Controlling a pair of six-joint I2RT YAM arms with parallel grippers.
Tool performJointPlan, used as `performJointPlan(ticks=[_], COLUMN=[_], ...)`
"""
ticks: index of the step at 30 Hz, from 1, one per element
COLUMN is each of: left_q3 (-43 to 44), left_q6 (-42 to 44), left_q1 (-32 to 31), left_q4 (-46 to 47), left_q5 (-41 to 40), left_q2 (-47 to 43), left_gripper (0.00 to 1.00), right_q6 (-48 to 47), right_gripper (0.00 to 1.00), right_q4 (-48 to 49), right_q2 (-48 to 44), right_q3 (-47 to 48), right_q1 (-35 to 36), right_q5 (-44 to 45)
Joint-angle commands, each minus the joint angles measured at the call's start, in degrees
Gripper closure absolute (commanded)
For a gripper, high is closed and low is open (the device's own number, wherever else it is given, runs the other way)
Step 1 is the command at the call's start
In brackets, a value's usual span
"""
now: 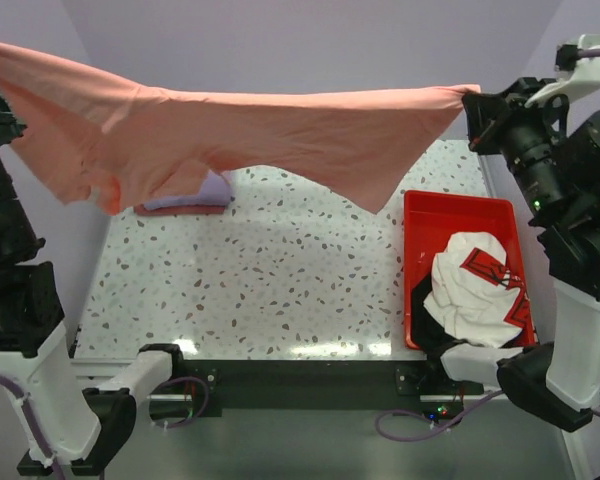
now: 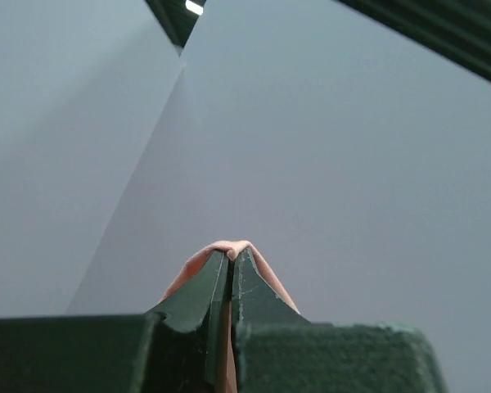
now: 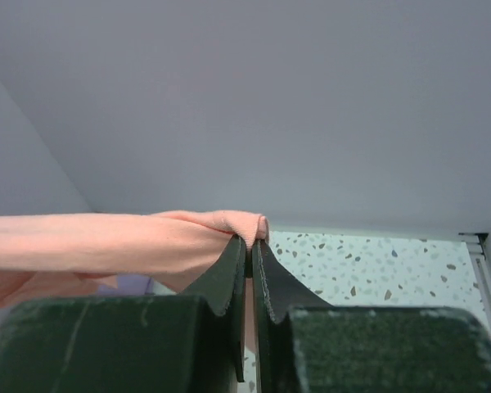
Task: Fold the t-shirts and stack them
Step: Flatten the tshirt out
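While both arms held it aloft, the salmon-pink shirt (image 1: 280, 130) hung as a long sagging band above the table (image 1: 280, 290). It ran from over the far corner of the red tray (image 1: 458, 203) away to the side opposite the tray. The right gripper (image 3: 250, 244) was clenched on a bunched corner of the cloth, jaws pressed together with a roll of pink poking past the tips. The left gripper (image 2: 231, 255) was pinched tight on the other end, a small hump of pink showing above its tips.

One pointed flap drooped just beside the tray's far corner, and a heavier bunch dangled well away from the tray, over the lavender shirt (image 1: 195, 190). That shirt lay folded on the table at the far side from the tray. A white printed shirt (image 1: 475, 285) sat crumpled inside the tray with dark cloth under it.

The pink shirt looked light, thin and entirely limp, sagging wherever nothing held it. Such knit would probably creep out of narrow tips if pulled too taut. The doubled hems and shoulder seams seemed the safest places to grip. Matching corners would likely let it hang square before being laid flat.
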Motion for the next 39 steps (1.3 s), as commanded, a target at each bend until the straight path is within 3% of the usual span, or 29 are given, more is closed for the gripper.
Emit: performJointPlan(ticks=[1, 5, 13, 16, 21, 25, 29, 33, 39], left_q3=[6.57, 8.69, -1.50, -8.69, -29.25, -41.91, -51.50, -50.82, -43.96], left_q6=[6.18, 8.03, 9.88, 10.49, 10.93, 10.49, 10.41, 10.41, 8.30], left_q1=[-0.25, -0.16, -0.16, -0.16, -0.16, -0.16, -0.16, -0.25, -0.16], left_q4=[5.46, 5.98, 9.06, 12.64, 23.11, 31.36, 37.62, 39.13, 35.43], left_q5=[-0.37, -0.02, -3.88, -5.64, -6.17, -2.94, -0.99, 0.76, 2.53], left_q2=[-1.06, -2.98, -7.91, -7.82, -5.99, 0.60, 13.48, 27.22, 41.73], left_gripper=[1.00, 1.00, 1.00, 1.00, 1.00, 1.00, 1.00, 1.00, 1.00], right_q6=[-2.88, -2.88, -1.65, -1.74, -1.56, -1.48, 1.68, 0.28, -1.82], right_gripper=[0.97, 0.97, 0.96, 0.96, 0.95, 0.95, 0.96, 0.97, 0.99], right_q4=[0.50, -0.20, 0.41, 3.12, 9.10, 15.68, 23.77, 29.76, 25.39], right_q2=[-3.38, -6.63, -10.77, -11.04, -7.79, 1.14, 11.34, 24.71, 46.05], right_q3=[2.71, 2.44, -6.16, -12.04, -25.40, -34.19, -43.14, -42.31, -28.60], right_q1=[-0.11, -0.19, -0.11, -0.11, -0.19, -2.03, -8.45, -9.95, -10.04], right_q5=[-1.65, -2.96, -4.90, -3.85, 1.59, 4.25, -6.73, -11.04, -8.86])
